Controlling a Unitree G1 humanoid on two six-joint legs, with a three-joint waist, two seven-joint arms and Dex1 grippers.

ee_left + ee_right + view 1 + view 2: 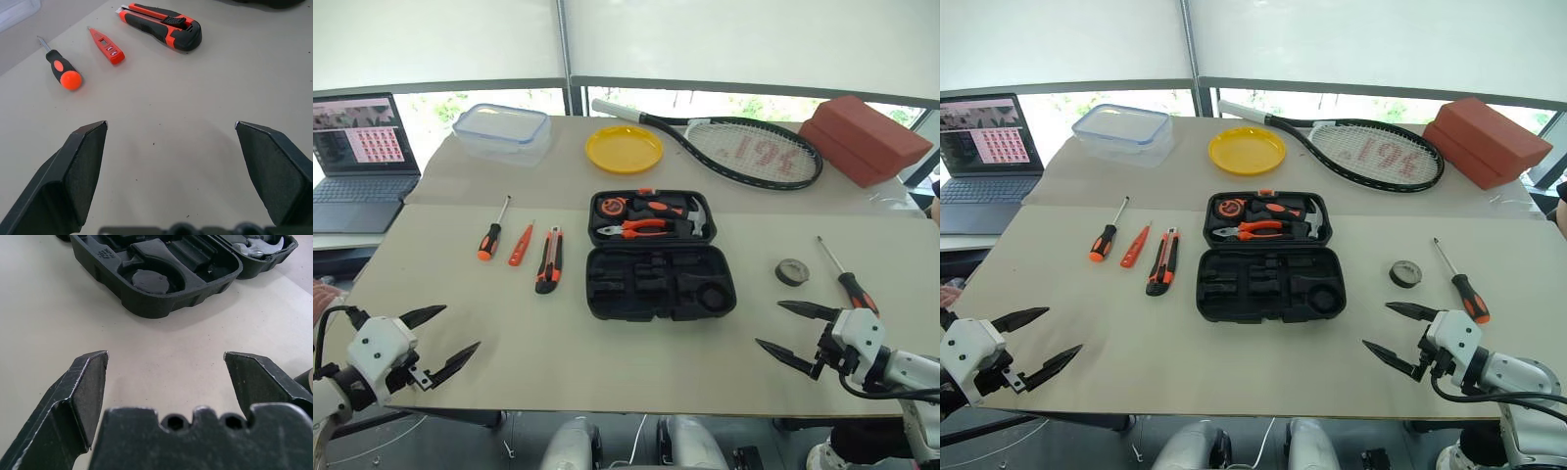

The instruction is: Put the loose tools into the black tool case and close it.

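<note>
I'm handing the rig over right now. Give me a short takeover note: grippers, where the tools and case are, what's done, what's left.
Left gripper and right gripper: both open, empty, low over the table's near edge.
Black tool case lies open at centre; its near half is empty.
Left of it: a screwdriver, the small red voltage tester, the utility knife.
Right of it: the tape roll and the second screwdriver.
Done: nothing packed.
Left: pack all five, close the case.

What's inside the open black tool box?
The black tool case lies open. Its far half holds orange-handled pliers, a hammer and a tape measure. The near half's shaped recesses are empty. Whatever lies under the packed tools is hidden.
</note>
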